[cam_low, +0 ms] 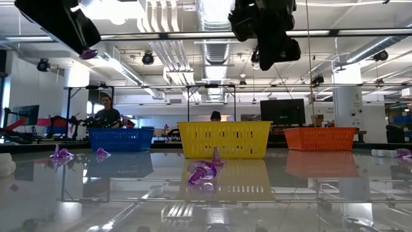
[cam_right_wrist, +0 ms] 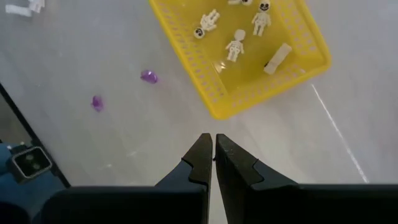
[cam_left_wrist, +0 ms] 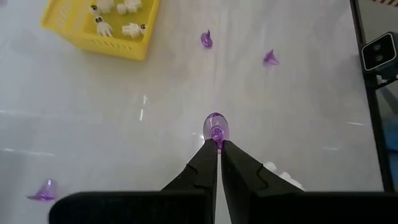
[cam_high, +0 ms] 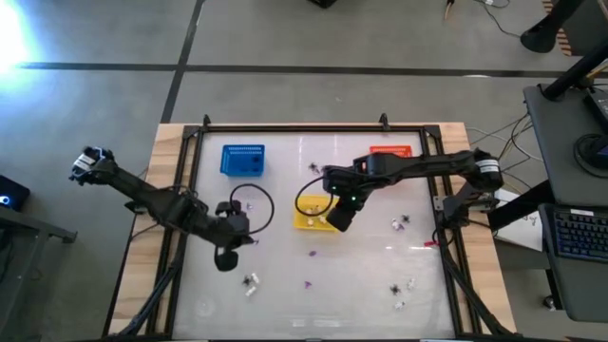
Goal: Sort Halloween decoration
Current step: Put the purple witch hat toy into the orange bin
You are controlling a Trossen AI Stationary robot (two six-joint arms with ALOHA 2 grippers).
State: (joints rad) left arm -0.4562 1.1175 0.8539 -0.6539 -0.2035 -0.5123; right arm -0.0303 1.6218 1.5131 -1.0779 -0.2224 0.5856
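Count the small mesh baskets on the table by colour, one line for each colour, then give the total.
Blue basket: 1
Yellow basket: 1
Orange basket: 1
Total: 3

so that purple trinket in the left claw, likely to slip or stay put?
The left claw is shut on only the narrow tip of the purple trinket, so it could pivot or slip. It looks glossy and translucent, probably hard, slick plastic. Being tiny, it is likely very light.
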